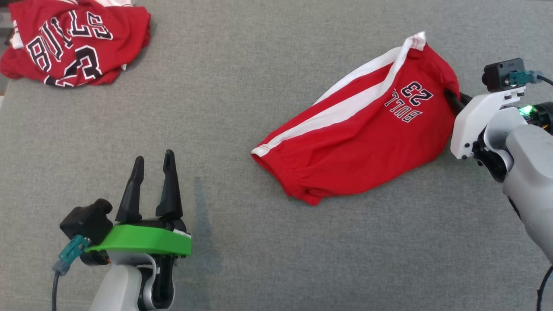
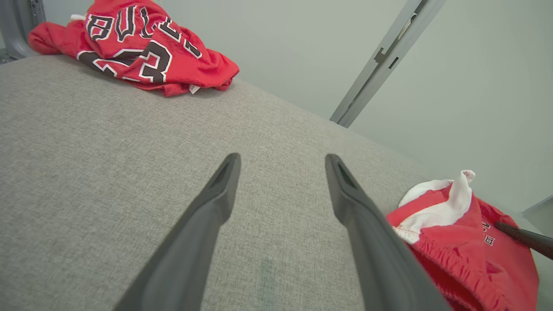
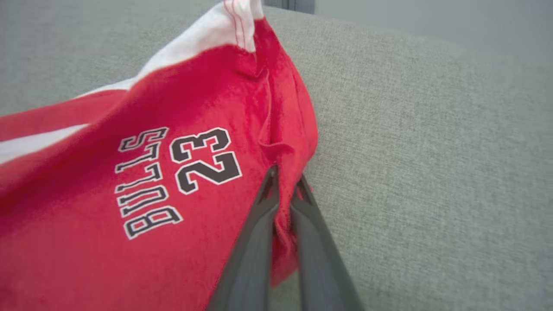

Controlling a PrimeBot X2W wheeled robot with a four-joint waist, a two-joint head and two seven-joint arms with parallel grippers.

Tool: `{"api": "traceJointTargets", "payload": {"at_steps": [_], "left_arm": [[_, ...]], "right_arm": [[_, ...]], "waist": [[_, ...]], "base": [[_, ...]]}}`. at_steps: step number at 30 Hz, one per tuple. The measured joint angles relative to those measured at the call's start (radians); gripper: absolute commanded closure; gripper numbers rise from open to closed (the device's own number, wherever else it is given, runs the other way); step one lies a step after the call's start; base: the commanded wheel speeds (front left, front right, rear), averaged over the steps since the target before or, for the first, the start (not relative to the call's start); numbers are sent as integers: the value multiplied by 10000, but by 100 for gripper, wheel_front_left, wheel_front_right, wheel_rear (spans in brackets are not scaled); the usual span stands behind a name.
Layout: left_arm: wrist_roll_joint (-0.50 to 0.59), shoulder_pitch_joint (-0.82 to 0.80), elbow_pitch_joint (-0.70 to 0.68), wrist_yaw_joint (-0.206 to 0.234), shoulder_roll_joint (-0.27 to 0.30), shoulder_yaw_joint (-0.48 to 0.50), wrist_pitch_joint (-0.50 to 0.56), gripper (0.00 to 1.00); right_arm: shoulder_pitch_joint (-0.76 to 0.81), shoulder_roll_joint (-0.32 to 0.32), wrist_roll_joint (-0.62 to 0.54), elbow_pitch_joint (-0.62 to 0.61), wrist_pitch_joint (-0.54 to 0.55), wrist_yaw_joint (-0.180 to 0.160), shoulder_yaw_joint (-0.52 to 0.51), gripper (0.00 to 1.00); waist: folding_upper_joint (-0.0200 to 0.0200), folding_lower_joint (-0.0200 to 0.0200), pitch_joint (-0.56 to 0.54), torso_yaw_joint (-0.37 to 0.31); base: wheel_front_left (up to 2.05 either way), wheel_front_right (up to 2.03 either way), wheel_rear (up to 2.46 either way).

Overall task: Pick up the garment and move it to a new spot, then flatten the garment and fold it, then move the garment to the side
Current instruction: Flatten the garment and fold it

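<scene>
The garment (image 1: 367,134) is a pair of red shorts with white side stripes and "BULLS 23" print, lying on the grey surface right of centre. My right gripper (image 1: 451,96) is shut on its right edge; the right wrist view has red cloth (image 3: 173,181) pinched between the two dark fingers (image 3: 259,242) of the gripper (image 3: 286,180). My left gripper (image 1: 153,162) stands open at the lower left, well clear of the shorts. In the left wrist view its fingertips (image 2: 231,166) are spread over bare fabric, gripper (image 2: 283,160) open, with the shorts (image 2: 462,246) at the lower right.
A crumpled red "BULLS" jersey (image 1: 73,41) lies at the far left corner, also the jersey (image 2: 138,47) in the left wrist view. A grey post (image 2: 380,60) rises behind the surface's far edge. The grey surface (image 1: 242,95) is bare between the two garments.
</scene>
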Motion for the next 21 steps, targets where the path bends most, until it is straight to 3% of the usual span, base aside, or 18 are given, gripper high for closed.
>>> {"api": "traceJointTargets", "payload": {"at_steps": [11, 21], "left_arm": [[416, -7, 456, -182, -77, 481, 0, 0], [736, 326, 602, -291, -163, 217, 0, 0]], "right_arm": [[1317, 679, 905, -280, -1987, 0, -244, 100], [3075, 886, 790, -514, -2652, 0, -1304, 100]], "waist": [[0, 0, -753, -829], [0, 0, -1447, -1803]], "base": [[0, 0, 0], [0, 0, 0]]}}
